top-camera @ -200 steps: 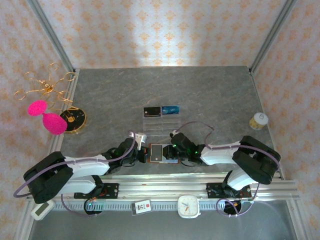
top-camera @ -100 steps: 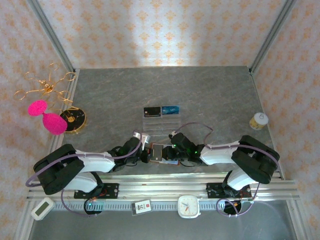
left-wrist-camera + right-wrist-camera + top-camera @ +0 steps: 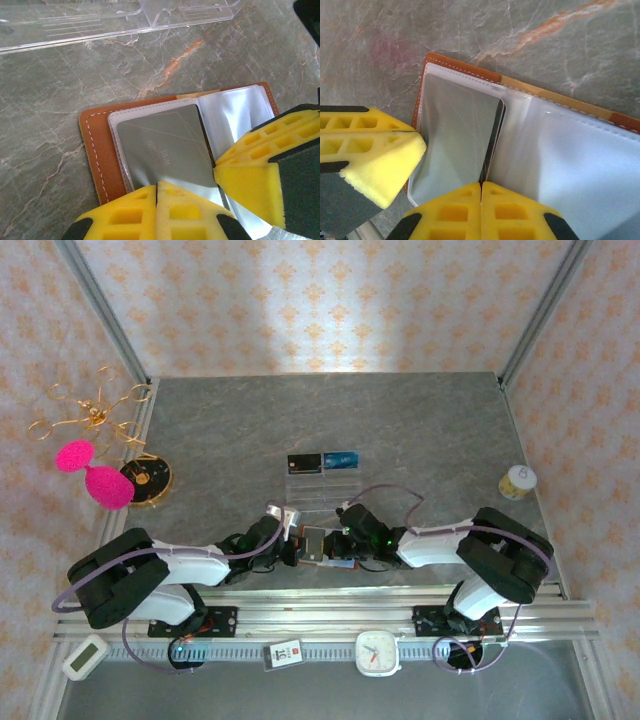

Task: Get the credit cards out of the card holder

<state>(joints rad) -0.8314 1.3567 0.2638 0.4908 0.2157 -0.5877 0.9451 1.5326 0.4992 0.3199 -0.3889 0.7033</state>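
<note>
The brown card holder (image 3: 316,543) lies open near the table's front edge, its clear sleeves up (image 3: 97,150) (image 3: 460,67). A grey card (image 3: 165,145) sits in one sleeve, and its dark edge (image 3: 495,135) runs into the seam of my right gripper (image 3: 481,186) (image 3: 342,545), which is shut on it. My left gripper (image 3: 156,186) (image 3: 293,548) is shut, with its pads on the near edge of that sleeve; whether it pinches anything is hidden. A black card (image 3: 304,462) and a blue card (image 3: 341,459) lie at the far end of the clear tray.
The clear plastic tray (image 3: 322,485) (image 3: 100,25) lies just beyond the holder. At the left edge are a pink object (image 3: 95,475), gold wire (image 3: 90,410) and a black disc (image 3: 148,478). A small jar (image 3: 518,481) stands far right. A clock (image 3: 378,652) sits below the rail.
My left gripper has shifted only slightly at the holder's left side. The right gripper has stayed at the holder, shifting only slightly.
</note>
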